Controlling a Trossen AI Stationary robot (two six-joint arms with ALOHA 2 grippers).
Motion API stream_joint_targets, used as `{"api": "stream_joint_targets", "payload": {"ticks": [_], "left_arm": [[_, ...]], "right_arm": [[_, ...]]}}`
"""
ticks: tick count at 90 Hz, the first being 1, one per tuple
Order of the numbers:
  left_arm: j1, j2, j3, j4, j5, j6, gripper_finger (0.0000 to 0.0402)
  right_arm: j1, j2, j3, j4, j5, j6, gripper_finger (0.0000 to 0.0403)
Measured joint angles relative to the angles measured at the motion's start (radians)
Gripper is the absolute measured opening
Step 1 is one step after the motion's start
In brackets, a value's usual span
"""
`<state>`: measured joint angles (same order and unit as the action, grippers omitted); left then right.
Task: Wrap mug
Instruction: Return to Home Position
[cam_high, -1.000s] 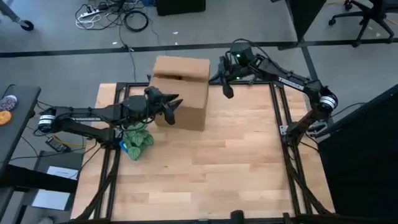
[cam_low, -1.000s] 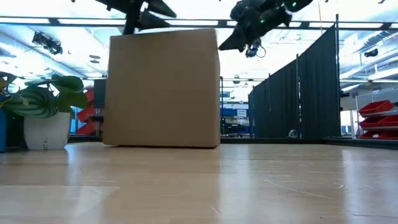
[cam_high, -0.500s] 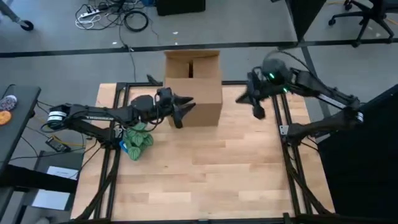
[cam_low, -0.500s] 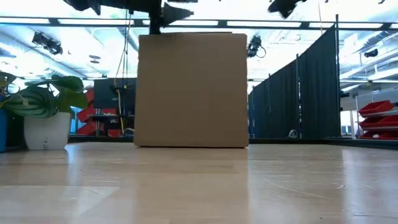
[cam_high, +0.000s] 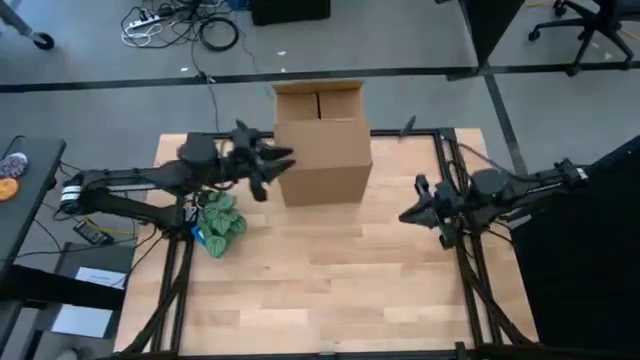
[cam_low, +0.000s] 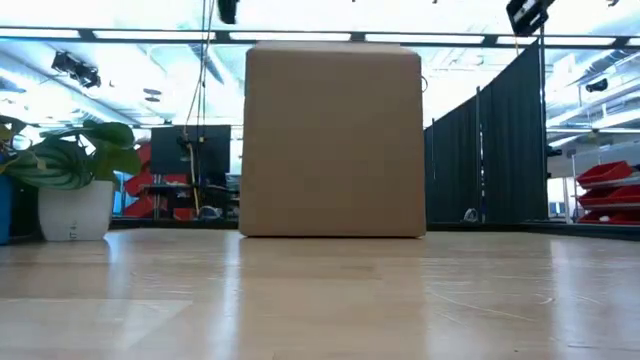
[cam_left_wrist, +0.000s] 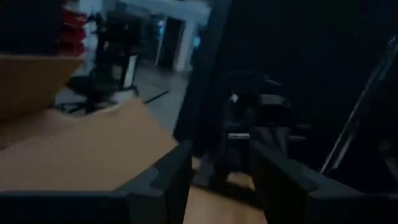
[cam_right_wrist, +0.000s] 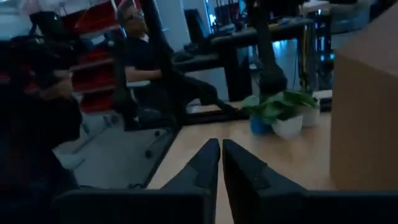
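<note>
Both my grippers are off the open box (cam_high: 322, 150): left gripper (cam_high: 272, 170) spread wide just beside it, right gripper (cam_high: 406, 215) pinched together, well apart on its other side.

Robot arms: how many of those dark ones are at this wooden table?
2. The left dark arm's gripper hovers open beside the brown cardboard box; the right dark arm's gripper is shut, near the wooden table's right edge. None seems hidden.

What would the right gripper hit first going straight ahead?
The way looks free: the right gripper aims across the table, passing beside the box and plant; its tilt is unclear, so maybe the tabletop.
</note>
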<state>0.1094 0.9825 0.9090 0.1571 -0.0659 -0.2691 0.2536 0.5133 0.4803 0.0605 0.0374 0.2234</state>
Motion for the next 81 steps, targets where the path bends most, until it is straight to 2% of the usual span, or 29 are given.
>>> {"api": "stream_joint_targets", "payload": {"ticks": [6, 22, 37, 52, 66, 81], "left_arm": [[-0.043, -0.067, -0.03, -0.072, -0.04, 0.019, 0.0142], [-0.173, -0.265, -0.191, -0.128, -0.264, 0.001, 0.0142], [-0.237, -0.405, -0.444, -0.01, -0.235, -0.045, 0.0142], [-0.242, -0.455, -0.646, 0.182, -0.219, -0.074, 0.0142], [-0.242, -0.452, -0.756, 0.272, -0.225, -0.077, 0.0142], [-0.241, -0.453, -0.823, 0.269, -0.247, -0.099, 0.0142]], "right_arm": [[0.018, 0.0, -0.046, 0.039, 0.005, 0.015, 0.0], [0.022, 0.012, -0.134, 0.07, 0.008, 0.115, 0.0], [0.02, 0.038, -0.231, 0.191, 0.004, 0.142, 0.0], [0.011, 0.096, -0.342, 0.409, -0.012, 0.15, 0.0], [0.0, 0.126, -0.397, 0.491, -0.014, 0.158, 0.0], [-0.014, 0.138, -0.448, 0.517, -0.013, 0.152, 0.0]]}}
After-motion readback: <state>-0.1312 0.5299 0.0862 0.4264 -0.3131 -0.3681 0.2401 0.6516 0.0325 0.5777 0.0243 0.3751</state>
